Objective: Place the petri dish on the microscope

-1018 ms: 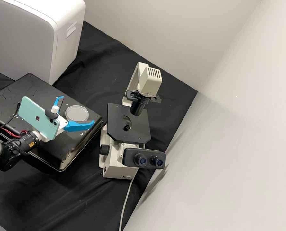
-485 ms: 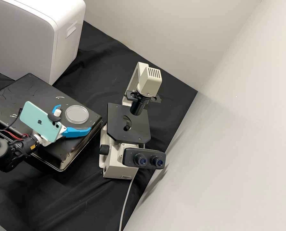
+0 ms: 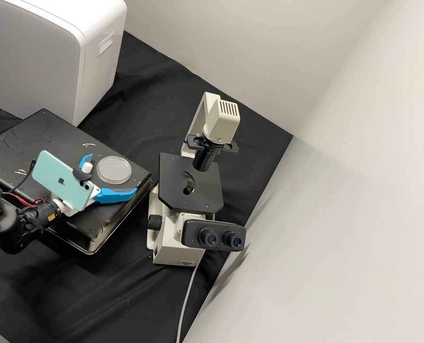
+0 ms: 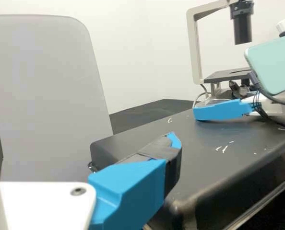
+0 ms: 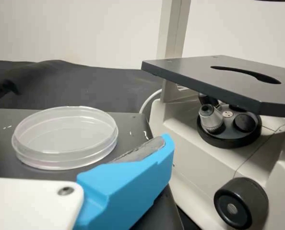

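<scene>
The tabletop [image 3: 140,109] is covered with a black cloth and is set in a corner of plain white walls [image 3: 269,47]. A big white box [image 3: 50,52] is seen at the back. A flat black case [image 3: 45,138] with pale scratches is laid in front of it. The petri dish [image 3: 114,170] is laid flat on that case, beside the microscope [image 3: 193,205] and not on its black stage [image 3: 171,181]. The right jaws are spread wide open at the dish, and nothing is gripped. The left jaws are spread wide open too, near the case. Small print on the microscope's base cannot be read.
</scene>
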Action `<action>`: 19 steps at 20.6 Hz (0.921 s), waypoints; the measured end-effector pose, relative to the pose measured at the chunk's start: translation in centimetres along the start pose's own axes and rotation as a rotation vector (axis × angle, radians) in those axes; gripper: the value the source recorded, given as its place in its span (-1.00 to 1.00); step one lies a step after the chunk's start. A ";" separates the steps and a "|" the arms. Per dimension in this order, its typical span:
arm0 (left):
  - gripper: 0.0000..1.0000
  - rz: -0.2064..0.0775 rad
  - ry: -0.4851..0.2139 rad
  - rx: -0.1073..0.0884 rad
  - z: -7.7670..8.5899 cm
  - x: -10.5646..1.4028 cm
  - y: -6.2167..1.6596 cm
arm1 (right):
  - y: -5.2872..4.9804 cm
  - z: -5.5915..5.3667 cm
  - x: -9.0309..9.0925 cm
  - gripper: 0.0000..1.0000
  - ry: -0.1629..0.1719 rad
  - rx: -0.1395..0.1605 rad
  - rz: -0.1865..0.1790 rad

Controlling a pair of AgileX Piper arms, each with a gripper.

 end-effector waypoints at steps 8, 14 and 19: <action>1.00 0.005 -0.004 0.012 -0.1 0.1 0.06 | -1.1 0.3 1.8 1.00 0.009 -0.002 0.006; 1.00 -0.003 -0.014 0.025 -0.1 0.2 -0.11 | -1.5 0.1 2.5 1.00 0.022 -0.001 0.014; 1.00 -0.001 -0.018 0.029 -0.1 0.2 -0.09 | -1.5 0.1 2.6 1.00 0.023 0.000 0.015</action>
